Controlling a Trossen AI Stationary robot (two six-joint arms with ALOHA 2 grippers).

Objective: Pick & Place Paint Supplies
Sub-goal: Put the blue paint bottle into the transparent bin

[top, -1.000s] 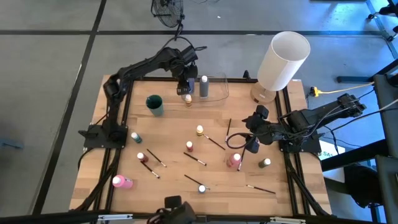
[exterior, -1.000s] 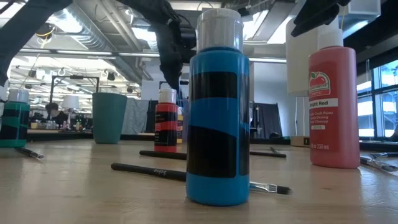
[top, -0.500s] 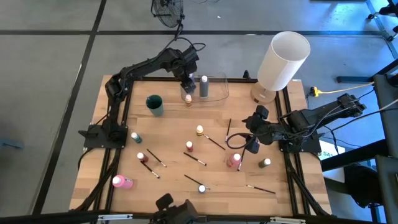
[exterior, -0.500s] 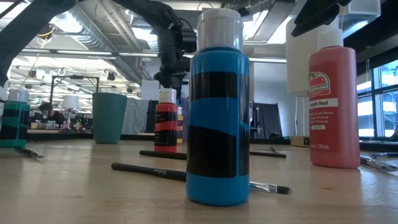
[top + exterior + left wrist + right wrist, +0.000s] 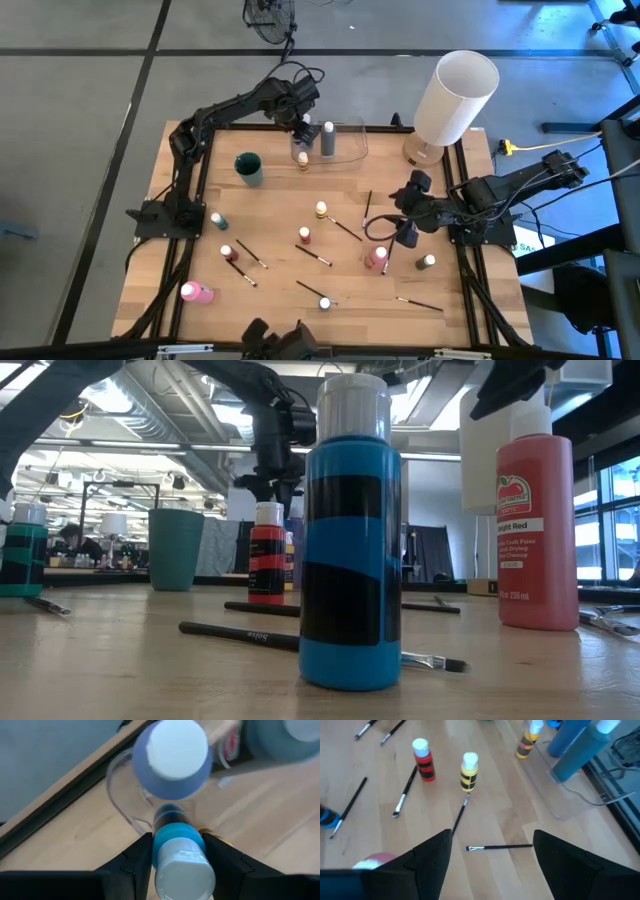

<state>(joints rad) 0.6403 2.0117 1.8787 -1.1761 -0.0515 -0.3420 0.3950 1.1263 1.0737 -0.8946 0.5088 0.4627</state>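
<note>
The L arm's fingers (image 5: 135,862) are squeezing a small blue paint bottle (image 5: 181,862) w/ a pale cap, one finger on each side, so they are sitting narrow and holding it. The L arm is reaching to the far side of the tabletop (image 5: 280,290). It is hanging the blue bottle right by the clear box (image 5: 350,150). A grey-blue bottle (image 5: 328,138) is already standing inside that box. A little orange-ish bottle (image 5: 302,157) is standing at the box's near corner. I can't tell if the blue bottle is hanging over the inside of the box or just over its edge.

I think the robot is doing the "put it in" step now. Next, the L arm is probably needing to get the bottle over a free spot in the box, away from the grey-blue one. Then it should go down slow and let go, so nothing tips.

The R arm's fingers (image 5: 432,857) are spread wide and holding nothing. They are waiting high over the tabletop near the pink bottle (image 5: 375,258), w/ a thin brush (image 5: 500,848) lying just in front.

Lots more is waiting: bottles and brushes are lying all over the tabletop, so the job is looking far from done.
</note>
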